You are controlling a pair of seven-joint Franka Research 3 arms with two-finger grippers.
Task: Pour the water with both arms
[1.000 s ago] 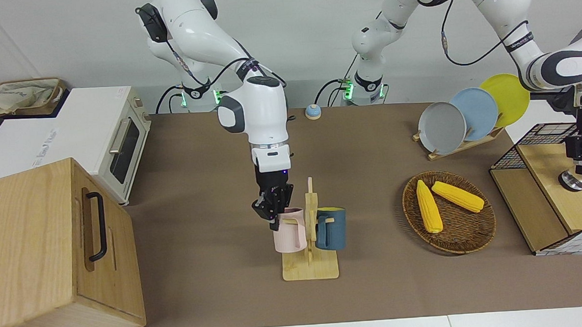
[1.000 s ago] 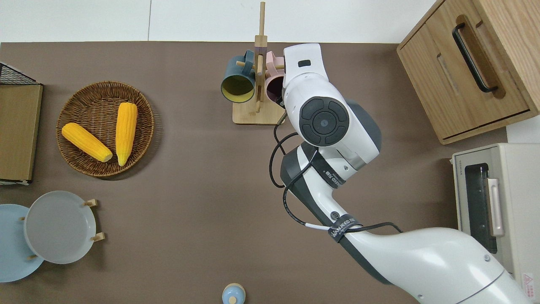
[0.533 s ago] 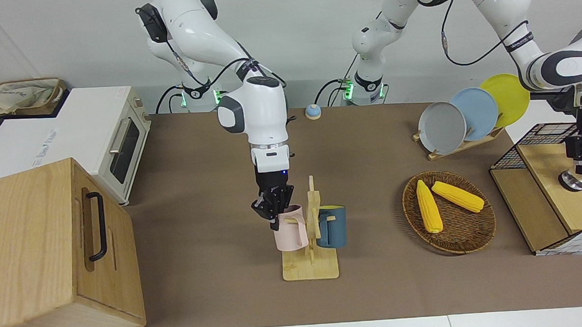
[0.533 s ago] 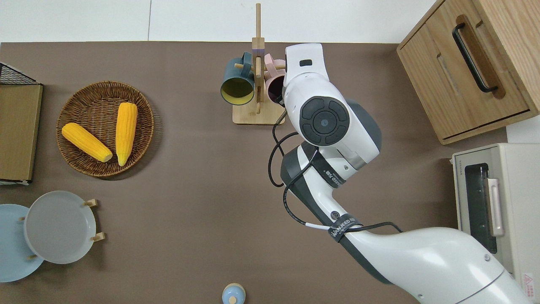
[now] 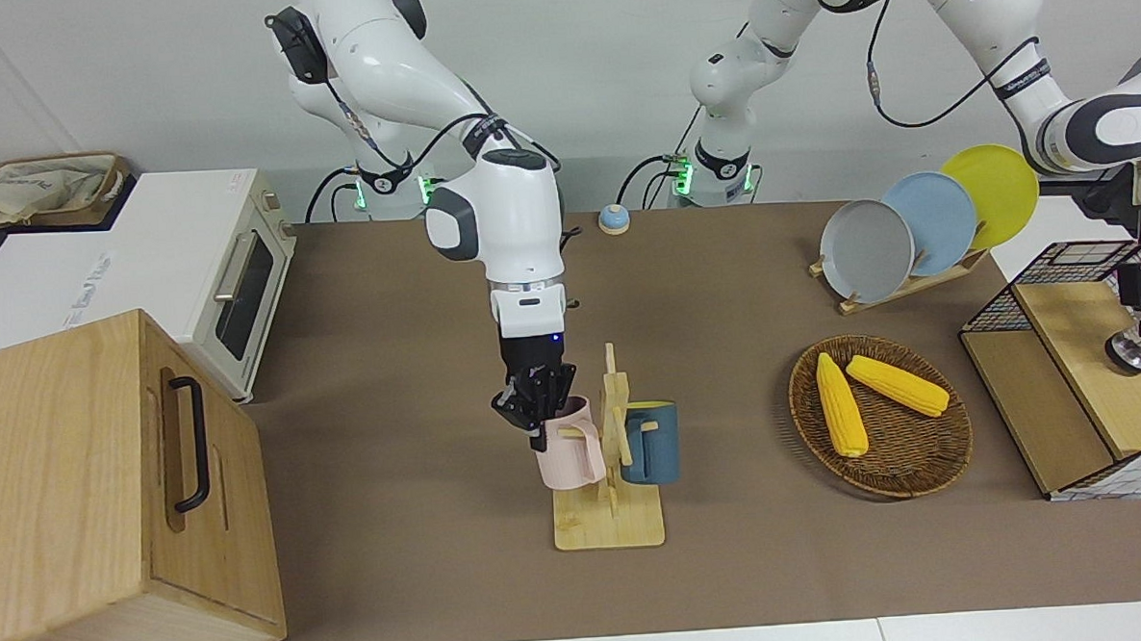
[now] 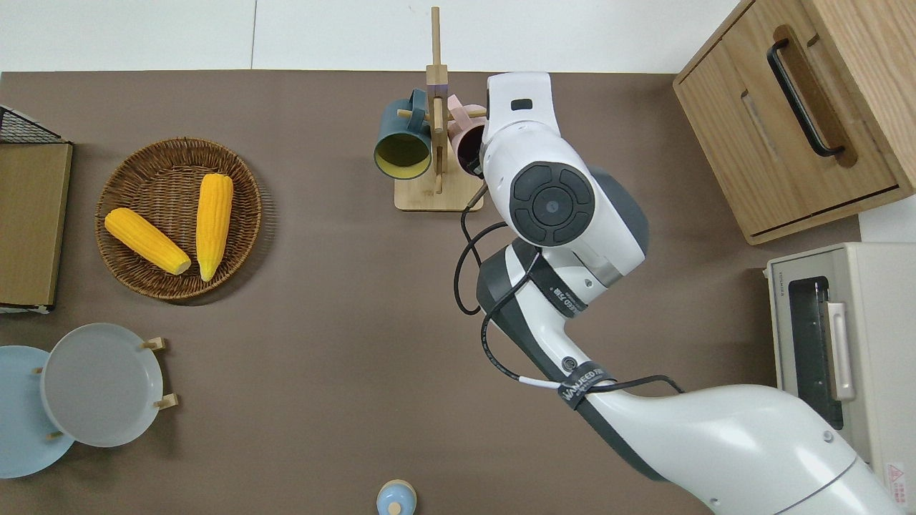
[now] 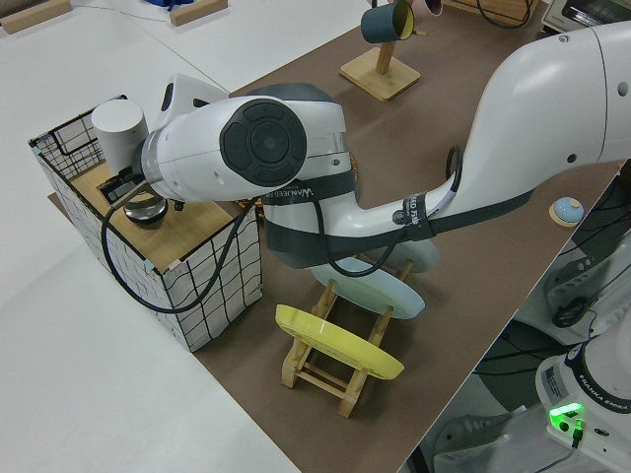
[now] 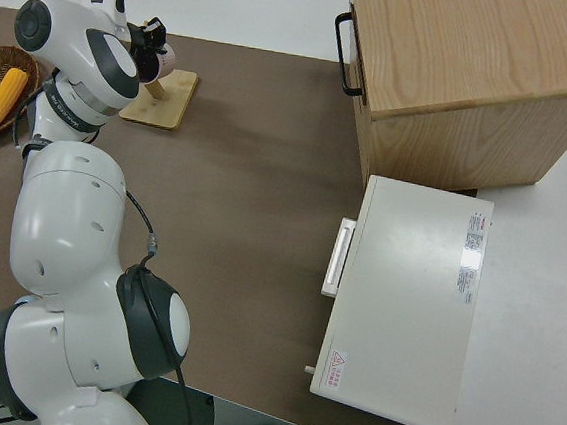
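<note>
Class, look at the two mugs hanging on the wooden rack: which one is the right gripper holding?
The pink mug, gripped at its rim by the right gripper; the dark blue mug hangs untouched.

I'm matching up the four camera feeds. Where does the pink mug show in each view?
Front: pink mug at centre, on the wooden mug stand.
Overhead: top centre, partly under the right arm.
Left side: only a sliver at the top edge.
Right side: top corner, at the right end effector.
Shared landmark: the stand.
</note>
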